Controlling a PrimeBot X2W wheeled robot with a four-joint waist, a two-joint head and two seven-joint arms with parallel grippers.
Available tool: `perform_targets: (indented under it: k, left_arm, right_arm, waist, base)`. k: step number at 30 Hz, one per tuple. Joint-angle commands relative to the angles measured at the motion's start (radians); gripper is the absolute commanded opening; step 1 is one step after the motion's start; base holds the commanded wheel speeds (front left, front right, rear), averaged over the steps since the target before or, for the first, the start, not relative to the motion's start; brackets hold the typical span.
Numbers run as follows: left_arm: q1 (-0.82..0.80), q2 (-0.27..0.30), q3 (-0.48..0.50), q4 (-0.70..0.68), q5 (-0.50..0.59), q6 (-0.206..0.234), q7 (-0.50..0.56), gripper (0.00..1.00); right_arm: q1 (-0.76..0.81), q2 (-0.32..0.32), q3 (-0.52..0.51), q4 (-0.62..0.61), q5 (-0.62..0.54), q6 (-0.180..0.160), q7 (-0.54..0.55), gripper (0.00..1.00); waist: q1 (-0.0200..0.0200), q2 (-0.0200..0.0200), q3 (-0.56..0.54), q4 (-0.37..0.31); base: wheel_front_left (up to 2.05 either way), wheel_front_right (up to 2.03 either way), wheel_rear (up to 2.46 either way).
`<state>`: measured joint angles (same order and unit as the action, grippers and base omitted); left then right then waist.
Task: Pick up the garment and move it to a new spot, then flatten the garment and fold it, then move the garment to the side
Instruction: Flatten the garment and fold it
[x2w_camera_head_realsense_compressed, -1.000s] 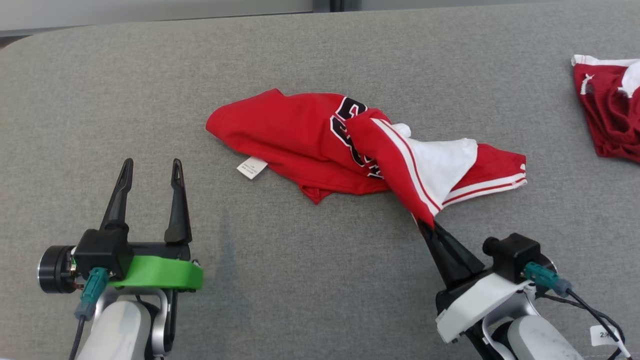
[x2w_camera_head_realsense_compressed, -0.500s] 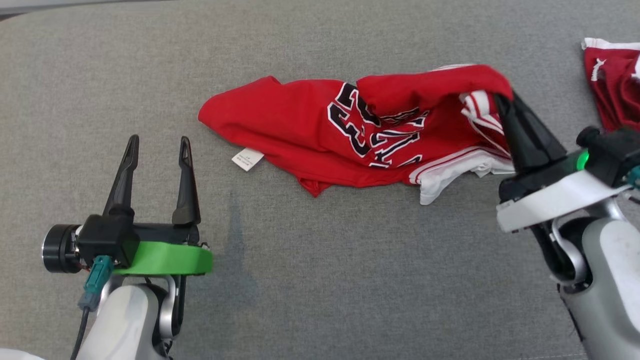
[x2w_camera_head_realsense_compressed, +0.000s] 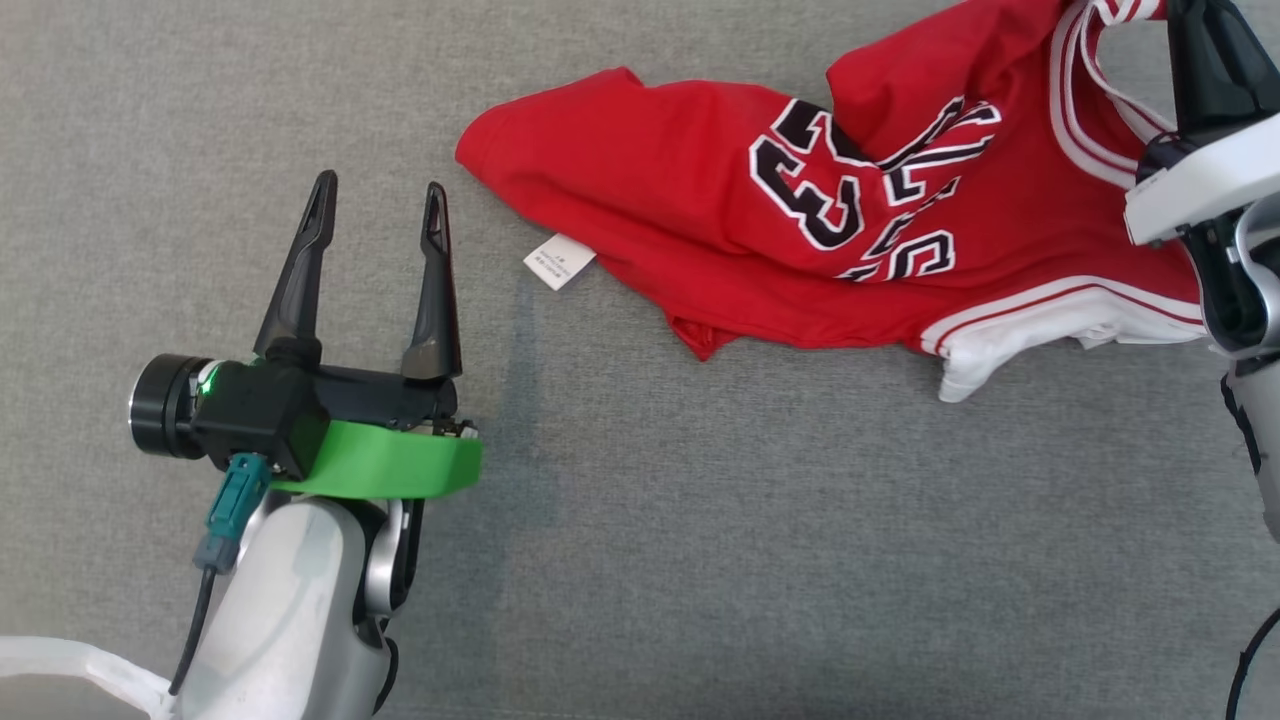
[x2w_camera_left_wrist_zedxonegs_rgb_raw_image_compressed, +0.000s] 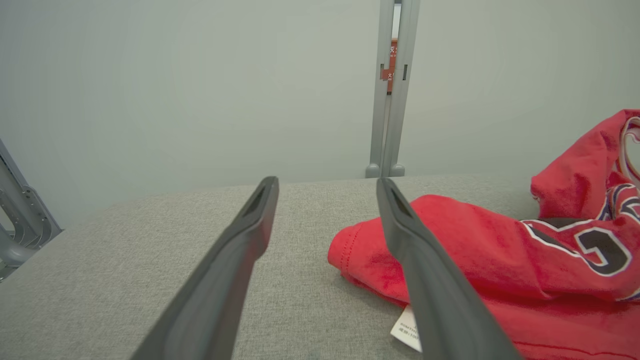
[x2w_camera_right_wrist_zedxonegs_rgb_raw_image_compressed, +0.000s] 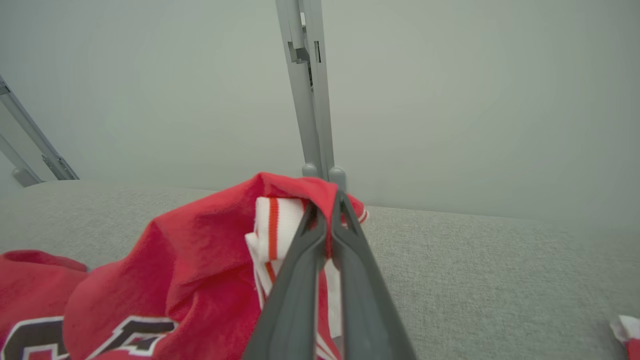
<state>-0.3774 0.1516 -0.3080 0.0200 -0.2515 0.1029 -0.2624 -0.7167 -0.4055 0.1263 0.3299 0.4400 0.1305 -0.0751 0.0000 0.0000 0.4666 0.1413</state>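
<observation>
Pinches soft, rumpled red jersey (x2w_camera_head_realsense_compressed: 680, 170) tight in right gripper (x2w_camera_right_wrist_zedxonegs_rgb_raw_image_compressed: 328, 215); holds left gripper (x2w_camera_head_realsense_compressed: 380, 190), lower left, wide, empty, over coarse grey weave (x2w_camera_head_realsense_compressed: 700, 550).

Head cam: high up, aimed steeply down at grey counter (x2w_camera_head_realsense_compressed: 640, 560) under and ahead of left gripper (x2w_camera_head_realsense_compressed: 380, 186). L wrist cam: low, right behind left gripper, facing fwd along fingers (x2w_camera_left_wrist_zedxonegs_rgb_raw_image_compressed: 225, 280) to wall (x2w_camera_left_wrist_zedxonegs_rgb_raw_image_compressed: 200, 75). R wrist cam: same behind right gripper (x2w_camera_right_wrist_zedxonegs_rgb_raw_image_compressed: 327, 206), v. close. All 3 share the red jersey (x2w_camera_head_realsense_compressed: 680, 150).

Bright even light, faint shadows, sharp pics.
</observation>
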Motion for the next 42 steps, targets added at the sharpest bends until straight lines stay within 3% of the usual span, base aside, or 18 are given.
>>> perform_targets:
  k: [1, 2, 8, 14, 29, 42]
  left_arm:
    - [-0.017, -0.006, 0.003, 0.004, 0.006, -0.006, -0.003, 1.0]
    - [-0.019, -0.01, 0.005, 0.007, 0.009, -0.01, -0.003, 1.0]
    - [0.008, -0.02, 0.032, 0.026, 0.024, -0.02, -0.003, 1.0]
    - [0.057, -0.01, 0.068, 0.039, 0.032, -0.018, -0.003, 1.0]
    - [0.189, 0.02, 0.114, 0.068, 0.015, 0.003, 0.001, 1.0]
    - [0.22, 0.033, 0.114, 0.068, -0.005, 0.01, 0.012, 1.0]
  right_arm:
    - [-0.035, -0.005, 0.006, 0.031, 0.009, 0.0, -0.022, 0.65]
    - [-0.052, -0.008, 0.011, 0.06, 0.004, 0.0, -0.04, 1.0]
    - [-0.069, 0.003, 0.029, 0.126, -0.043, 0.0, -0.158, 1.0]
    - [0.054, 0.038, 0.022, 0.034, -0.087, 0.0, -0.185, 1.0]
    - [0.509, 0.181, -0.037, -0.3, -0.142, 0.0, -0.158, 1.0]
    - [0.633, 0.232, -0.063, -0.424, -0.163, 0.0, -0.088, 1.0]
  waist:
    - [0.0, 0.0, 0.031, 0.031]
    - [0.0, 0.0, 0.032, 0.031]
    - [0.0, 0.0, 0.0, 0.008]
    - [0.0, 0.0, -0.066, -0.041]
    - [0.0, 0.0, -0.202, -0.155]
    - [0.0, 0.0, -0.225, -0.166]
  base:
    - [0.0, 0.0, 0.0]
    - [0.0, 0.0, 0.0]
    - [0.0, 0.0, 0.0]
    - [0.0, 0.0, 0.0]
    - [0.0, 0.0, 0.0]
    - [0.0, 0.0, 0.0]
